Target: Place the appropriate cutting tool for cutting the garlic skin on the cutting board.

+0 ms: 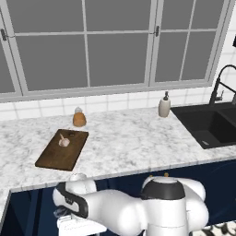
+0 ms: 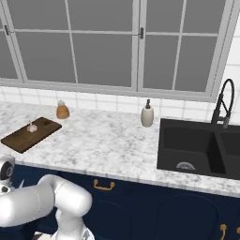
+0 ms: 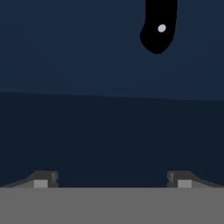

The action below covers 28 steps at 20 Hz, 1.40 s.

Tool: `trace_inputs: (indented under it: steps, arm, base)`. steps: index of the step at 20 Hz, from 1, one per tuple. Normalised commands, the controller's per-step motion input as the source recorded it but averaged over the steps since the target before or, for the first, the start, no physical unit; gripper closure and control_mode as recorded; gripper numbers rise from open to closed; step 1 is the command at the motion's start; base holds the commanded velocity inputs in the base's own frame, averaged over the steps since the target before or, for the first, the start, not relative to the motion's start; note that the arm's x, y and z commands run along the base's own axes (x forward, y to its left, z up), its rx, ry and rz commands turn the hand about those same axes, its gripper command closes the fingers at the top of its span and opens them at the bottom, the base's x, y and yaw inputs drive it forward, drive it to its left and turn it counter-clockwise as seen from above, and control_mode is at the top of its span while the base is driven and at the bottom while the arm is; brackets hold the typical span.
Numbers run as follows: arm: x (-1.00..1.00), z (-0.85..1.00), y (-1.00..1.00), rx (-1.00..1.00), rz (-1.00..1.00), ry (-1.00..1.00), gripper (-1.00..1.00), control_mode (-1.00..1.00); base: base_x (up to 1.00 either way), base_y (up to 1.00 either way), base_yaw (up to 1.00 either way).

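The dark brown cutting board (image 1: 54, 157) (image 2: 22, 138) lies flat at the left of the marble counter. The small pale garlic (image 1: 64, 142) (image 2: 32, 127) rests on its far end. My arm bends down to the left, below the counter's front edge. In the hand view my gripper (image 3: 112, 181) is open, its fingertips (image 3: 41, 180) wide apart with nothing between them. Ahead of it, at the top of that view, the knife's short black handle (image 3: 158, 30) with a pale rivet lies on a dark blue surface. The blade is out of view.
An orange-brown jar (image 1: 79, 118) (image 2: 62, 111) stands behind the board by the tiled wall. A soap dispenser (image 1: 164, 105) (image 2: 147, 115) stands beside the black sink (image 1: 206, 144) (image 2: 165, 159) with its faucet (image 2: 224, 103). Dark blue cabinets (image 2: 140, 197) run under the counter.
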Motion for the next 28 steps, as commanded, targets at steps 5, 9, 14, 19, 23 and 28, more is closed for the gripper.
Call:
trace_inputs:
  steps: [5, 9, 14, 19, 23, 28]
  arm:
    - [0.58, 0.0, 0.0, 0.0, 0.0, -0.08, -1.0, -1.0]
    - [0.47, -0.1, 0.06, -0.02, 0.0, -0.01, -1.0, -1.0]
    - [0.35, -0.46, 0.05, -0.02, 0.0, -0.02, -1.0, -1.0]
    - [0.18, -0.4, 0.0, 0.0, 0.04, -0.11, -1.0, -1.0]
    - [0.09, -0.27, 0.0, 0.0, 0.09, -0.15, -1.0, -1.0]
    - [0.09, -0.43, 0.0, 0.0, 0.09, -0.12, -1.0, -1.0]
  base:
    - [0.0, 0.0, 0.0]
    - [0.0, 0.0, 0.0]
    - [0.0, 0.0, 0.0]
    - [0.0, 0.0, 0.0]
    - [0.0, 0.0, 0.0]
    - [0.0, 0.0, 0.0]
